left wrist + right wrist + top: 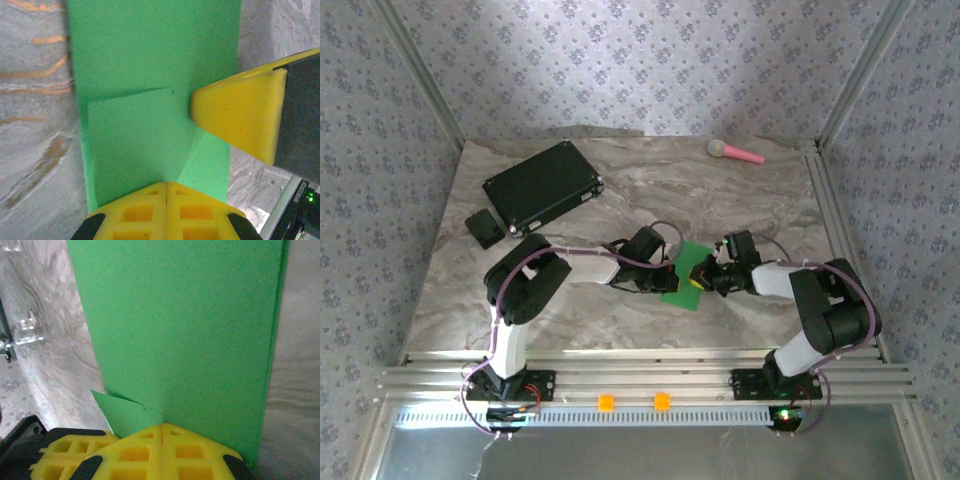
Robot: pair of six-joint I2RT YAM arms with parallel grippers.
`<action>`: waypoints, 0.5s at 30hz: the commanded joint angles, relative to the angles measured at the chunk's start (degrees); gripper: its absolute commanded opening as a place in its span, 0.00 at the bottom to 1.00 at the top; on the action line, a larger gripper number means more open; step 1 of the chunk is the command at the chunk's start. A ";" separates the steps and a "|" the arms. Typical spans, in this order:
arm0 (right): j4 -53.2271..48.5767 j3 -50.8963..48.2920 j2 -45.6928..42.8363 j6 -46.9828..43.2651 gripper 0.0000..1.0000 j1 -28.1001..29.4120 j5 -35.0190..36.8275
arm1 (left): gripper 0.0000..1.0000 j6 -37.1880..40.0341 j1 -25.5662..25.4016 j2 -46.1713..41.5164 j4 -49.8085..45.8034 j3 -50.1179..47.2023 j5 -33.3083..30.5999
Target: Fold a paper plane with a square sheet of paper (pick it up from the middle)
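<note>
From above, your left gripper (670, 268) and right gripper (701, 279) meet over the paper (680, 290) from opposite sides, their tips near each other. The sheet lies on the table (740, 200) between and under them.

At your left wrist, the two yellow fingers (135, 212) are pressed together with no gap along the seam. The paper runs straight out ahead of their tips. It is bright green, plain and unmarked, and lies flat on the marble. Just ahead of those tips a folded flap (135, 145) rests on top of the sheet. Its far edge runs across the sheet, and a slanted crease comes back from its far right corner toward your fingers. The pointed tip of your right gripper comes in from the right and touches the flap's right edge.

At your right wrist, the fingers (195, 455) are likewise together along their seam. The sheet stretches ahead of them as one smooth green panel with a straight edge on its right. A small pointed corner (127, 412) of green sticks out to the left, just beside your tips. The left gripper's yellow pads sit close on that same side.

You cannot tell whether either closed pair has paper nipped between its tips or only presses down on it.
</note>
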 commanded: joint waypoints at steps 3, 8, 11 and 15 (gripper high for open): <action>-1.63 -0.93 0.57 -2.35 0.00 -6.57 1.33 | 0.00 -2.86 -1.29 1.90 -2.02 -1.62 -1.10; -1.43 -0.55 -2.66 -3.51 0.00 -8.66 0.54 | 0.00 -5.00 -1.57 1.51 -0.11 -2.53 -2.20; -3.51 -0.17 -6.11 -4.14 0.00 -7.85 1.67 | 0.00 -5.67 -1.85 1.77 0.96 -2.59 -2.25; -6.05 0.19 -8.86 -4.20 0.01 -4.73 3.86 | 0.00 -6.49 -2.23 2.05 2.15 -2.21 -2.20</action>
